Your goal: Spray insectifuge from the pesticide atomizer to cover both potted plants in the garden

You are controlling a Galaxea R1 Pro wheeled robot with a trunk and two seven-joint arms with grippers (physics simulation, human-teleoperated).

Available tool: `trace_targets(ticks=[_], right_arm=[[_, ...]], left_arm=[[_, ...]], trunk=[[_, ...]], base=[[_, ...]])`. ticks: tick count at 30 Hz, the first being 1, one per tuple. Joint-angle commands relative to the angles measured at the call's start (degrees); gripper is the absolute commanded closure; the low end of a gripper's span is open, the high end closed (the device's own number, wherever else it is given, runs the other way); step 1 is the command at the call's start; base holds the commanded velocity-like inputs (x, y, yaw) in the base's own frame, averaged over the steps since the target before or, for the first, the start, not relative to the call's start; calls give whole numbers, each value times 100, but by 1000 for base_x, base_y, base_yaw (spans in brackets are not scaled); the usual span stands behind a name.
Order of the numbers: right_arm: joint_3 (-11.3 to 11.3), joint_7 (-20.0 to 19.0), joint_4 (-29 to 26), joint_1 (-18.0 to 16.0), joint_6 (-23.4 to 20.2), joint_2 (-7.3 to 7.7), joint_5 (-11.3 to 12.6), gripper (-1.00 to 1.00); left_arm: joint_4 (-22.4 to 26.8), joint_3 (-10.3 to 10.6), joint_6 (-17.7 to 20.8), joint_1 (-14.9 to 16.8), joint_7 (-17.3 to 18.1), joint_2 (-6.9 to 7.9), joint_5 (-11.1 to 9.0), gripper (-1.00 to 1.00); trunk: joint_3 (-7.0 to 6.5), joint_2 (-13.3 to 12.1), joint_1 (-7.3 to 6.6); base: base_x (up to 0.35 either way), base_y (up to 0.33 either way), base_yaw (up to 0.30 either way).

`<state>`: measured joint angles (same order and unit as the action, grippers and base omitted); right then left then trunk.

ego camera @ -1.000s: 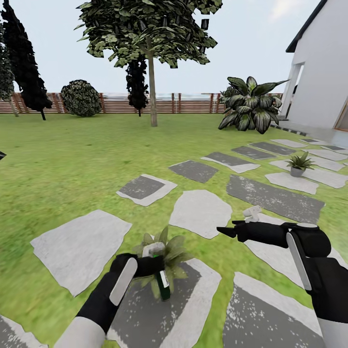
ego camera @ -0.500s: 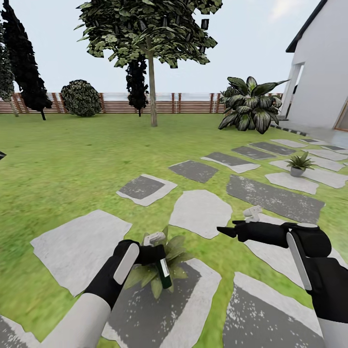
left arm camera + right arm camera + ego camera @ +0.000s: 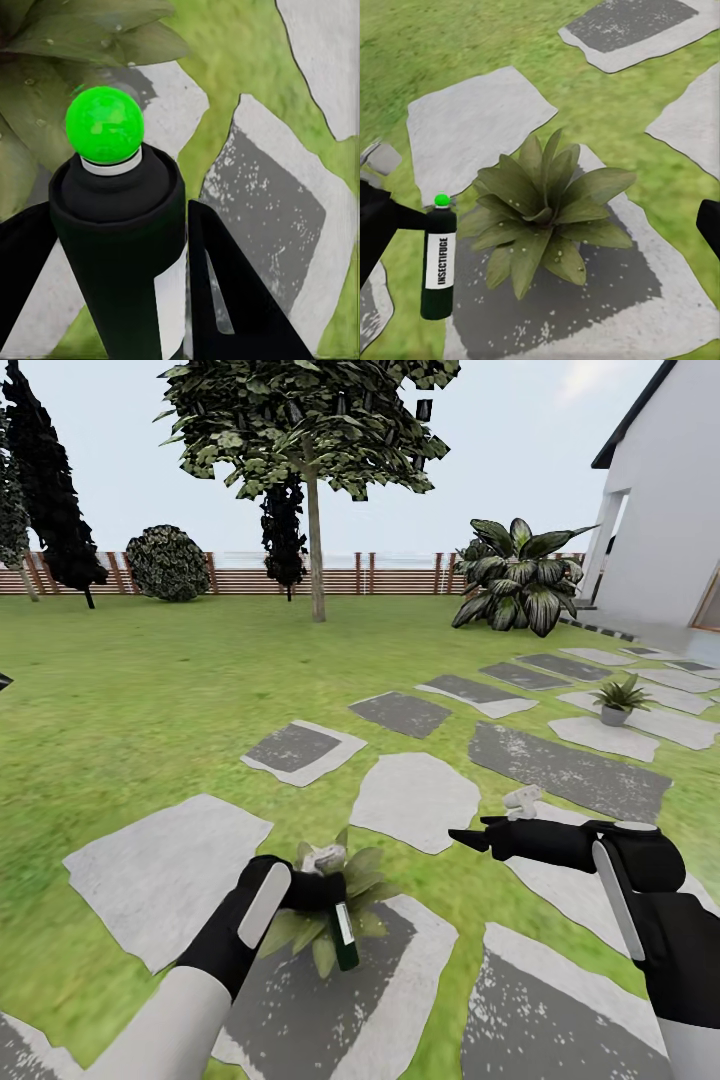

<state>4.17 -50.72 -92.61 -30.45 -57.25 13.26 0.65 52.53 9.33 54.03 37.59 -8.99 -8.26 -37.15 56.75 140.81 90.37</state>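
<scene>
My left gripper (image 3: 322, 890) is shut on the pesticide atomizer (image 3: 343, 932), a black bottle with a white label. Its green cap is uppermost and its dark end points down, right over the near potted plant (image 3: 360, 880). In the left wrist view the bottle (image 3: 120, 225) sits between both fingers (image 3: 232, 300), with the green end (image 3: 105, 124) over the leaves. The right wrist view looks down on this plant (image 3: 544, 214), whose leaves carry small white specks, and on the bottle (image 3: 438, 262) beside it. My right gripper (image 3: 470, 840) hangs open to the plant's right. A second potted plant (image 3: 620, 700) stands far right.
Flat grey and white stepping stones (image 3: 415, 800) cross the lawn (image 3: 150, 700). A tree (image 3: 315, 540), a round dark bush (image 3: 168, 563) and a large striped plant (image 3: 520, 575) stand before the brown fence (image 3: 400, 575). A white house wall (image 3: 665, 510) rises at right.
The left arm has lifted and swung a little right with the atomizer. In the last half second the bottle turned slightly steeper over the plant. The right arm has stayed still.
</scene>
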Motion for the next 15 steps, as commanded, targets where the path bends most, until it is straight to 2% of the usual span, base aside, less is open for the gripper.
trace_targets(ticks=[1, 4, 6, 8, 15], right_arm=[[5, -17, -3, -4, -42, 1, 5, -100], [5, -19, -2, -4, -43, 1, 5, -100], [5, -19, -5, -4, -46, 1, 5, -100], [5, -19, -4, -4, -46, 1, 5, -100], [26, -23, -4, -4, -49, 1, 5, -100]], left_arm=[[11, 13, 68, 3, -49, -22, -53, 100], [18, 30, 140, 8, 46, -75, -116, 100], [13, 38, 154, 30, 99, -79, -369, 100], [-3, 45, 158, 79, 114, -83, -471, 100], [19, 59, 153, 115, 237, -100, -543, 100]], trunk=[[6, 2, -1], [6, 2, -1], [6, 2, -1], [6, 2, -1], [6, 2, -1]], base=[[0, 0, 0], [0, 0, 0], [0, 0, 0], [0, 0, 0], [0, 0, 0]])
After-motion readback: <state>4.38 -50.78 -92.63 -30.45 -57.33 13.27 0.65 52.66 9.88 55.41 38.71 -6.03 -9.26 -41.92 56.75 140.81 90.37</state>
